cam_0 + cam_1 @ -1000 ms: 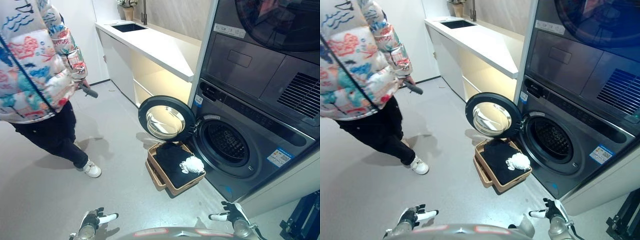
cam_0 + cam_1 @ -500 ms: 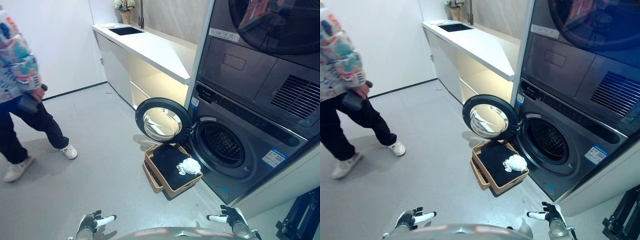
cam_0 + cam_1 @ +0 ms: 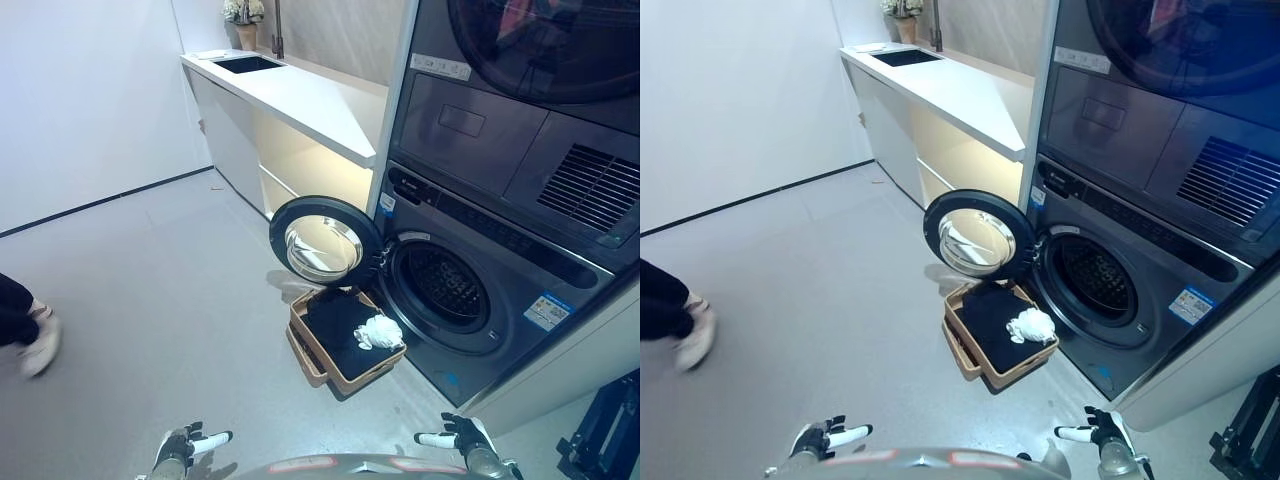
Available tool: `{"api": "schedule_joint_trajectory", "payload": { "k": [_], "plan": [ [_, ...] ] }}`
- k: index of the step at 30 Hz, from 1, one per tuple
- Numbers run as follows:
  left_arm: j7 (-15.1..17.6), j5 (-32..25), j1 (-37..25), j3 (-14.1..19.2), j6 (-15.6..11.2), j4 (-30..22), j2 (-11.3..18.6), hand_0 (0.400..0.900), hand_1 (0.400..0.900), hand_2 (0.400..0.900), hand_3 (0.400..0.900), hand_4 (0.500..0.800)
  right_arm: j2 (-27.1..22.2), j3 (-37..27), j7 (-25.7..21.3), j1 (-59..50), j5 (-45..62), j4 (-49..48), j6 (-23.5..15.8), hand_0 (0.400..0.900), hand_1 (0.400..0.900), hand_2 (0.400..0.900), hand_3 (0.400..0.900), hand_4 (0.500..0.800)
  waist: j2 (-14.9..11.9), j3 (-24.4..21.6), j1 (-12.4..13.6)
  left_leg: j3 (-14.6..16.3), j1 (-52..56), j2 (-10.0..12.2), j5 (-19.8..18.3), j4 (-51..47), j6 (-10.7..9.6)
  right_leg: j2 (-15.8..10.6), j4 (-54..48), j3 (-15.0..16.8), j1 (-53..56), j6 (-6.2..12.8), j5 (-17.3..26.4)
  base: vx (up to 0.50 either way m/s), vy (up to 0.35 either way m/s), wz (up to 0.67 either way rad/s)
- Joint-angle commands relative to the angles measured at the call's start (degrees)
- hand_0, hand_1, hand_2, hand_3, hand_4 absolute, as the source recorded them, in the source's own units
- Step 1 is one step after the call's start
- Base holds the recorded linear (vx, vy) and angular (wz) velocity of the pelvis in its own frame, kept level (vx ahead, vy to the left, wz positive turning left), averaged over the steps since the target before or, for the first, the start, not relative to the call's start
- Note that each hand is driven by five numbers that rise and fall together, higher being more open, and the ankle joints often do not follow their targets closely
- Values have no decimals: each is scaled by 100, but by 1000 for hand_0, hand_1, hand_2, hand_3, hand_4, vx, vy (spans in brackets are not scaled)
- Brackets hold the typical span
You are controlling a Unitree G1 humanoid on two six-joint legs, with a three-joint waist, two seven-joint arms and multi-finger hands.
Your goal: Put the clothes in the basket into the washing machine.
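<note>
Washer: your washing machine (image 3: 470, 300) sits low on the right w/ a second unit (image 3: 520, 110) stacked above it. Drum opening (image 3: 445, 290) is dark & round, facing you.
Door: washer door (image 3: 325, 242) is swung wide open to the left, glass facing you, hanging just above the basket's far end.
Basket: tan basket (image 3: 318, 358) stands on the floor (image 3: 170, 300) right in front of the washer, just below the open door, tilted diagonal to you.
Clothes: dark cloth (image 3: 338, 322) fills the basket; a white bundle (image 3: 376, 333) lies on top at the end nearest the drum. Nothing visible inside the drum from here.
L hand: your left hand (image 3: 182, 444) shows at the bottom edge, lower left, high above the floor, fingers spread & relaxed, white-tipped finger pointing right, holding nothing. Well apart from the basket.
R hand: your right hand (image 3: 459, 435) shows at the bottom edge, lower right, fingers loosely spread, white tip pointing left, also empty. Near the washer's front corner, not touching it.
Worktop: white worktop (image 3: 300, 95) runs back along the wall left of the machines, w/ a dark sink (image 3: 247, 63), a tap (image 3: 277, 25) & a plant pot (image 3: 241, 12) at the far end.
Person: a person's leg & light shoe (image 3: 35, 345) show at the far left edge, well apart from the basket.
</note>
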Motion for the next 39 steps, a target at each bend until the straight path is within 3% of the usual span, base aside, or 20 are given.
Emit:
{"api": "schedule_joint_trajectory", "payload": {
  "k": [1,7,9,11,13,16,19,23,25,29,31,33,35,39],
  "plan": [
    [91,-76,-478,215,-140,164,313,900,900,900,900,800,-188,9,-136,-491,-121,-132,-194,900,900,900,900,800,-164,227,-50,-108,45,-47,-241,30,31,-184,245,-166,213,192,-131,-28,-75,7],
    [101,-130,-569,228,-94,145,375,900,900,900,900,800,-294,-131,-193,-329,-90,-189,-211,900,900,900,900,800,-144,313,-82,-285,-167,219,-133,240,-112,34,665,-188,36,21,-436,-16,-131,20],
    [66,-164,-622,226,-76,156,424,900,900,900,900,800,-352,-156,-157,-216,-13,-232,-259,900,900,900,900,800,-197,373,-110,-439,-422,369,-148,715,-180,233,996,-159,-68,-165,-655,-9,-238,30],
    [56,-214,-636,257,-68,144,429,900,900,900,900,800,-440,-172,-145,-111,-13,-317,-300,900,900,900,900,800,-313,502,-57,-595,-855,282,-111,1678,-221,327,1002,-138,2,-291,-642,-28,-249,17],
    [58,-291,-708,251,-48,146,406,900,900,900,900,800,-520,-180,-149,-85,-23,-377,-308,900,900,900,900,800,-339,696,6,-808,-1245,122,178,2272,-148,370,931,-227,146,-369,-654,-47,-161,27],
    [79,-345,-744,208,-54,132,371,900,900,900,900,800,-606,-219,-190,-152,-23,-421,-289,900,900,900,900,800,-341,783,66,-927,-1903,99,576,1831,-148,400,902,-299,232,-374,-765,58,-48,8],
    [162,-432,-738,230,-69,172,392,900,900,900,900,800,-586,-127,-242,-264,-12,-425,-305,900,900,900,900,800,-289,887,177,-1018,-2420,201,1091,1129,-123,551,1191,-112,175,-396,-947,150,-10,-37],
    [211,-535,-682,301,-100,212,356,900,900,900,900,800,-519,-42,-280,-381,-1,-329,-320,900,900,900,900,800,-190,951,286,-701,-2508,475,1332,346,-186,677,1342,234,327,-358,-1252,194,35,-49],
    [263,-613,-613,315,-101,180,294,900,900,900,900,800,-514,-31,-297,-412,7,-288,-313,900,900,900,900,800,-77,899,339,-706,-2526,530,1396,188,-255,679,1294,414,495,-291,-1405,232,121,-59],
    [345,-809,-574,318,-117,183,219,900,900,900,900,800,-482,-10,-259,-482,22,-68,-275,900,900,900,900,800,40,751,441,-729,-2550,612,1522,206,-406,427,1141,683,884,-148,-1659,274,199,-59],
    [388,-900,-579,327,-134,186,234,900,900,900,900,800,-436,88,-232,-597,-43,-3,-225,900,900,900,900,800,57,632,502,-773,-2523,583,1497,257,-355,175,1103,803,995,-27,-1753,279,291,-62],
    [419,-904,-611,301,-124,202,268,900,900,900,900,800,-367,111,-249,-645,-134,55,-184,900,900,900,900,800,-6,550,554,-589,-2609,458,1461,554,-340,-163,1153,765,1095,166,-1765,307,296,-39],
    [446,-851,-674,278,-146,181,400,900,900,900,900,800,-269,137,-223,-723,-149,111,-122,900,900,900,900,800,-129,482,613,-280,-2715,328,1238,941,-266,-543,1304,801,1002,396,-1378,221,206,-42],
    [551,-841,-901,200,-204,58,685,900,900,900,900,800,-235,256,-220,-909,-145,-83,-108,900,900,900,900,800,-285,426,666,-117,-3131,212,1194,1075,-232,-750,1241,763,679,524,-960,91,146,3]
  ]
}}
